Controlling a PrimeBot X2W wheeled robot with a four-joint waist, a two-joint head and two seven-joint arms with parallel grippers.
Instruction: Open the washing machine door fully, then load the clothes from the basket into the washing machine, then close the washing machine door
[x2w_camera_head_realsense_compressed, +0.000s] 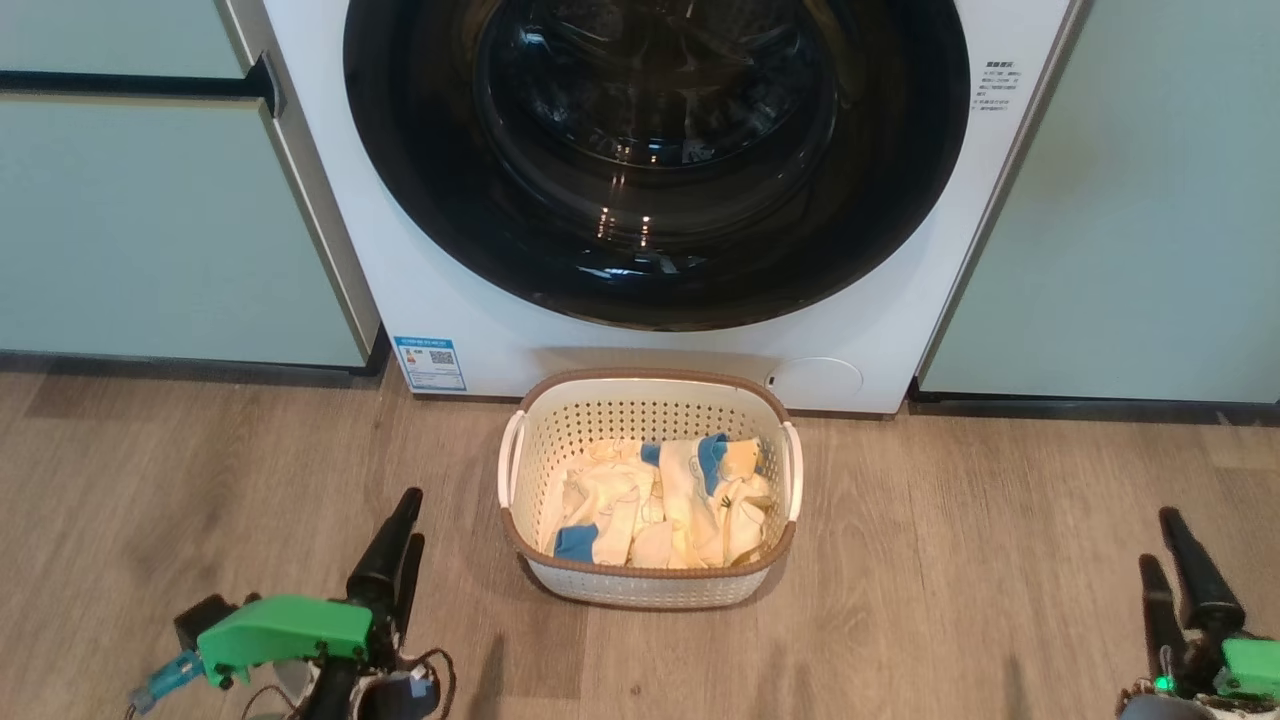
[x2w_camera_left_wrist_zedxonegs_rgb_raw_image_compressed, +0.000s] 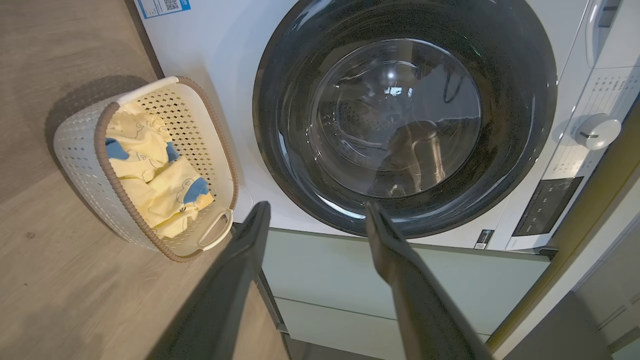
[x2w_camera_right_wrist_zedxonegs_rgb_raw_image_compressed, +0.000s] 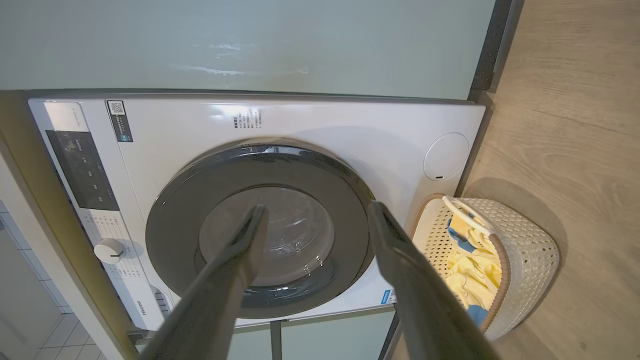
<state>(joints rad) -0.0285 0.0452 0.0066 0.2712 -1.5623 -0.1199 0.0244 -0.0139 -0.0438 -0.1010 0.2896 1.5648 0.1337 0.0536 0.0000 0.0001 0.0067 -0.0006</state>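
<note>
Nearest, the left tool (x2w_camera_left_wrist_zedxonegs_rgb_raw_image_compressed: 316, 206) and the right tool (x2w_camera_right_wrist_zedxonegs_rgb_raw_image_compressed: 317, 206) are held well above the wooden floor (x2w_camera_head_realsense_compressed: 1000, 560), each with its fingers parted and nothing gripped. Further on and between them, the basket (x2w_camera_head_realsense_compressed: 650, 378) is set on the floor just before the washing machine (x2w_camera_head_realsense_compressed: 480, 330), with the clothes (x2w_camera_head_realsense_compressed: 660, 500) heaped inside. Behind it, the washing machine door (x2w_camera_head_realsense_compressed: 420, 150) is seen shut. No handle can be made out on its glossy black rim, so a slipped grip is to be feared. The basket could also be knocked by an arm reaching past it.
</note>
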